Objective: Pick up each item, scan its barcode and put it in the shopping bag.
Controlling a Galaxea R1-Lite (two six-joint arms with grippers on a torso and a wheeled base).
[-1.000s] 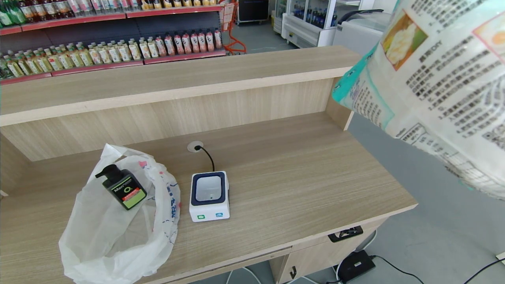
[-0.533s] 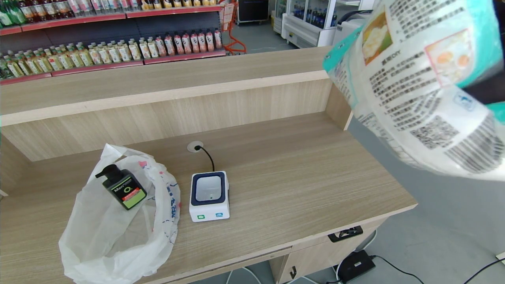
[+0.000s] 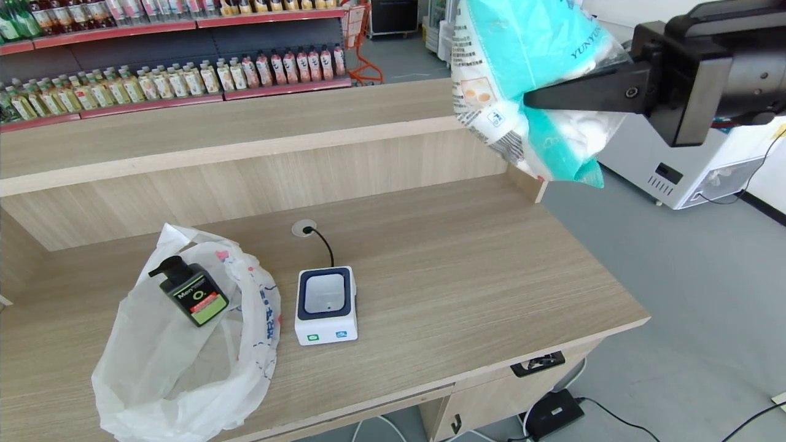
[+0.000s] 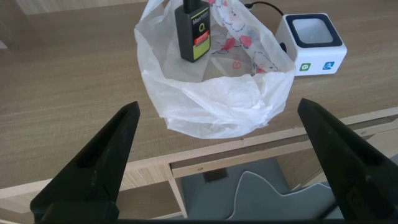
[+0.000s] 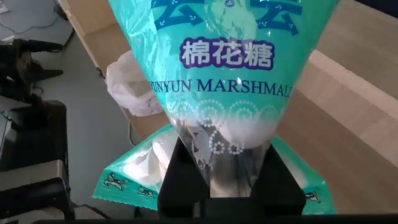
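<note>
My right gripper (image 3: 534, 101) is shut on a teal and white marshmallow bag (image 3: 522, 73), holding it high in the air beyond the counter's far right corner. The same marshmallow bag (image 5: 227, 81) hangs from the right gripper (image 5: 227, 171) in the right wrist view. A white barcode scanner (image 3: 326, 304) with a dark blue rim sits near the counter's middle, its cable running to a grommet. The white shopping bag (image 3: 178, 356) lies open at the front left with a black pump bottle (image 3: 190, 291) in it. My left gripper (image 4: 217, 155) hangs open above the counter's front edge, short of the shopping bag (image 4: 214, 93).
A raised wooden ledge (image 3: 258, 135) borders the counter at the back. Store shelves with bottles (image 3: 172, 73) stand behind it. A white freezer (image 3: 688, 166) stands on the floor at the right. A drawer (image 4: 249, 168) runs under the counter's front edge.
The right arm has swung the marshmallow bag leftward and turned it, so the printed back no longer faces the head camera and the gripper has come into sight. Counter items have not moved.
</note>
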